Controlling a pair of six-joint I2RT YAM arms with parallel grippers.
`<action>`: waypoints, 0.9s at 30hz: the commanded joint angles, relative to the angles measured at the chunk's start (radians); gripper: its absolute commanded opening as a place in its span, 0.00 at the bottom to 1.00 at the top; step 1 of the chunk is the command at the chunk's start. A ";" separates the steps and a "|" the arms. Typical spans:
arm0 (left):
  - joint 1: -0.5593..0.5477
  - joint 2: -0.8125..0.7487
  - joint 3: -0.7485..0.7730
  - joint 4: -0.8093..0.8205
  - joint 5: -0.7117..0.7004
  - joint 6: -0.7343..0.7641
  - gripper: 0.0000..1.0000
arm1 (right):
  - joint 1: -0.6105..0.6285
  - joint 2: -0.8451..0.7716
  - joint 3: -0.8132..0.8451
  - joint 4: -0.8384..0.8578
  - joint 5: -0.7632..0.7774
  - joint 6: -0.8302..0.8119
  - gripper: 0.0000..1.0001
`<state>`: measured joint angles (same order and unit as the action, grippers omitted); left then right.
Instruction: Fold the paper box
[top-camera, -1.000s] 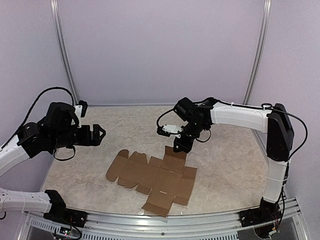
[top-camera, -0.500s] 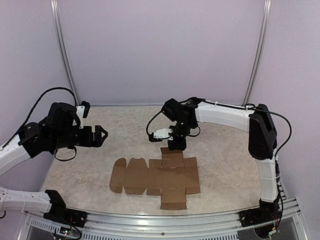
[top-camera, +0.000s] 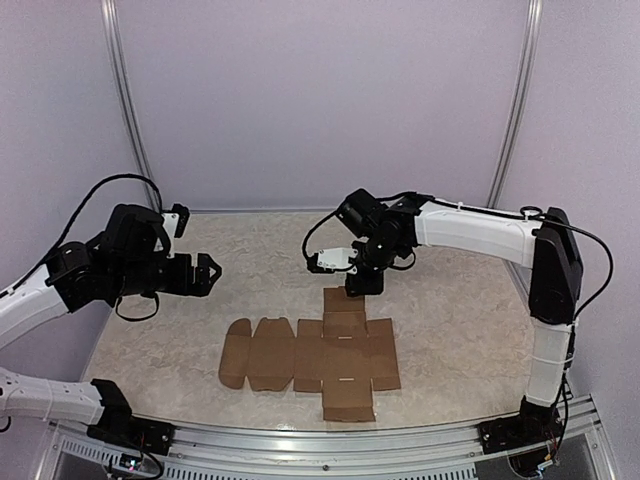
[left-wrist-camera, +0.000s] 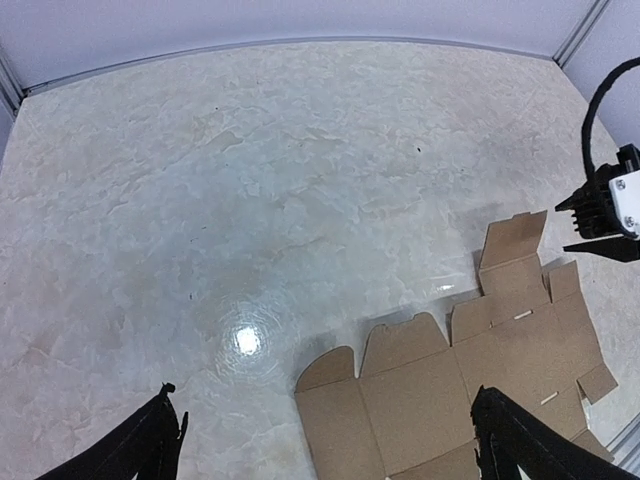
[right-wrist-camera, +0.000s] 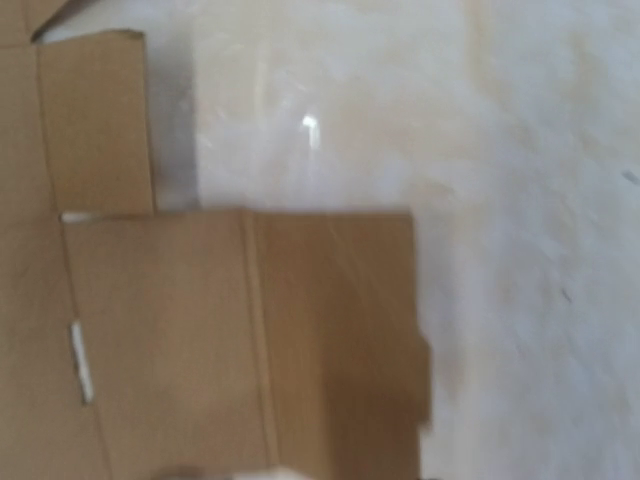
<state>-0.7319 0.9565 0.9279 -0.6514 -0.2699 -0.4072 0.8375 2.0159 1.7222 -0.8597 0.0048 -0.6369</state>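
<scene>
The paper box (top-camera: 320, 355) is a flat brown die-cut sheet lying on the table at the front centre, its flaps and slots spread out. It also shows in the left wrist view (left-wrist-camera: 470, 360) and, blurred, in the right wrist view (right-wrist-camera: 200, 330). My right gripper (top-camera: 362, 285) hangs just above the sheet's far flap; in the left wrist view its two prongs (left-wrist-camera: 572, 225) stand apart with nothing between them. Its fingers do not show in its own view. My left gripper (top-camera: 205, 273) hovers wide open and empty to the left of and above the sheet (left-wrist-camera: 325, 450).
The marbled tabletop (top-camera: 250, 250) is bounded by a metal rail (top-camera: 330, 440) at the near edge and grey-violet walls (top-camera: 320, 100) behind and at the sides. A white tag and black cable (top-camera: 330, 258) hang from the right wrist.
The sheet has been swung round from a skewed lie to lie square to the table edge. The right gripper has let go of the far flap and drawn back. The left arm crept slightly right.
</scene>
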 joint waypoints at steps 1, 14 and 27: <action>-0.008 0.025 0.051 0.012 -0.010 0.037 0.99 | -0.006 -0.176 -0.143 0.098 0.093 0.131 0.39; -0.011 0.089 0.033 0.080 0.017 0.055 0.99 | -0.044 -0.674 -0.699 0.372 0.239 0.769 0.37; -0.040 0.159 -0.009 0.144 0.025 -0.002 0.99 | -0.106 -0.884 -1.107 0.602 -0.203 1.264 0.53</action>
<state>-0.7494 1.0817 0.9535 -0.5274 -0.2451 -0.3752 0.7334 1.1587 0.6827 -0.3664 -0.0677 0.4576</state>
